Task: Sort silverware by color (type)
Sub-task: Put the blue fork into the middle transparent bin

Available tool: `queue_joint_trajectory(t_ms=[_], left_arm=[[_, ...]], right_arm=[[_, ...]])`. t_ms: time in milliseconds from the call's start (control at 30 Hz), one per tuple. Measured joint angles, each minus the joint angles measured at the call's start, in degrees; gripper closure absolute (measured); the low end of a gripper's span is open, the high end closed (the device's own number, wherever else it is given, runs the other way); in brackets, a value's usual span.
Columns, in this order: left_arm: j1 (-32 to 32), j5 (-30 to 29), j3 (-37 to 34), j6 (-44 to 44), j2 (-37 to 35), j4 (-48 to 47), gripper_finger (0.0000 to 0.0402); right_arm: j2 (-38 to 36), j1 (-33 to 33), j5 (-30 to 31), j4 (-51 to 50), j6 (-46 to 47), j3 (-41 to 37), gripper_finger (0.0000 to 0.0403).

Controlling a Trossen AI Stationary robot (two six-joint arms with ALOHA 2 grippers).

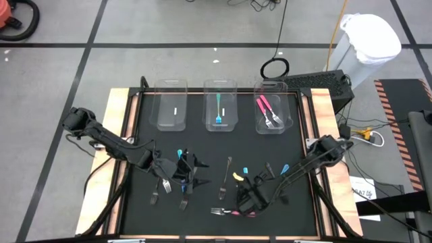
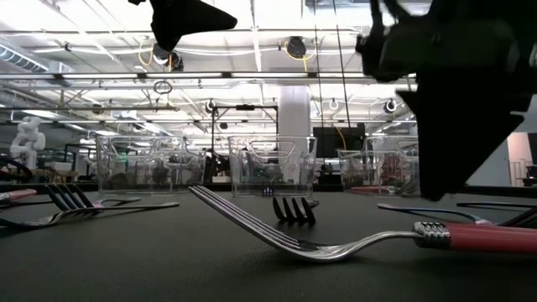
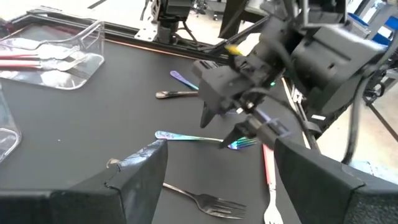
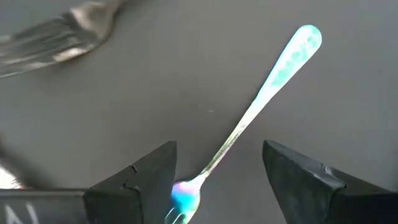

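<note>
three clear bins (image 1: pixel 171 101) along the far edge, two pink-handled forks (image 1: pixel 264 109) in the right bin, one teal fork (image 1: pixel 219 111) in the middle bin, loose forks on mat too overlapped to count

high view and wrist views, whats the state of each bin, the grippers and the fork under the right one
left bin: upright, holds no fork
middle bin: upright, one teal fork inside
right bin: upright, pink forks inside
left gripper: open, holding nothing
right gripper: open, straddling the iridescent fork
iridescent fork: flat on the mat, ungripped
</note>
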Motion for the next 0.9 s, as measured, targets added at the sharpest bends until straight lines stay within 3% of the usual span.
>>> queue_joint_trajectory(t_ms=[233,633,900], left_arm=[[-0.8,0.0,0.0,0.2,0.0,-0.3,0.0107],[-1.0,0.1,0.0,0.5,0.0,-0.4,0.0107],[-1.0,0.1,0.0,0.4,0.0,-0.3,0.0107]], right_arm=[[0.8,-1.1,-0.1,-3.1,3.1,0.0,0.0173],[1.0,-1.4,0.0,-2.7,3.6,0.0,0.0258],[4.0,-1.4,-0.5,0.5,1.6,0.2,0.0270]])
